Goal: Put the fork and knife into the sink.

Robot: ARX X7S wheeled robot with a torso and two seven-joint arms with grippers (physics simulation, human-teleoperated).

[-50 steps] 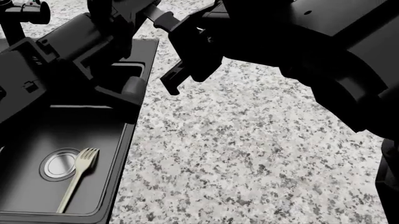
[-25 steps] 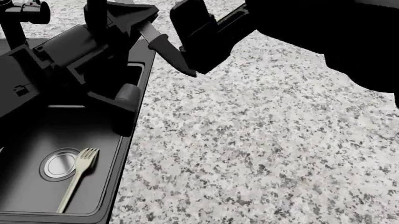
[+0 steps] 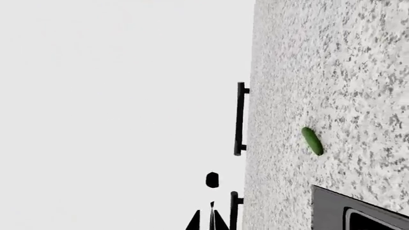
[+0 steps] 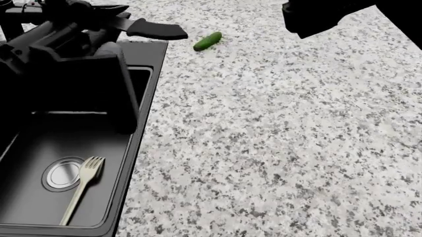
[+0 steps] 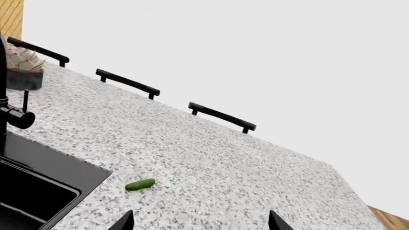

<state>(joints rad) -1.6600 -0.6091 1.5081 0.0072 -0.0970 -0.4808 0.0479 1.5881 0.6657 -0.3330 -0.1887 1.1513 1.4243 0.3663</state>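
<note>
The cream fork (image 4: 82,189) lies in the near basin of the black sink (image 4: 142,123), its tines beside the round silver drain (image 4: 64,174). My left gripper (image 4: 105,20) is shut on the knife's grey blade, and the black handle (image 4: 158,29) juts out over the sink's far corner. In the left wrist view the gripper (image 3: 207,221) pinches the thin blade edge-on, with the dark handle end (image 3: 212,179) beyond it. My right gripper (image 5: 199,223) is open and holds nothing, up over the counter. Its arm (image 4: 323,15) shows at the head view's top right.
A small green cucumber (image 4: 207,41) lies on the speckled granite counter (image 4: 277,148) just past the sink's far corner; the right wrist view also shows this cucumber (image 5: 140,184). The black faucet (image 5: 9,115) stands at the sink's back. Black cabinet handles (image 5: 221,116) line the counter's far edge.
The right arm has let go of the knife and pulled back to the upper right. My left gripper keeps the knife and has swung it left, and the right arm's pulling back has uncovered the cucumber.
</note>
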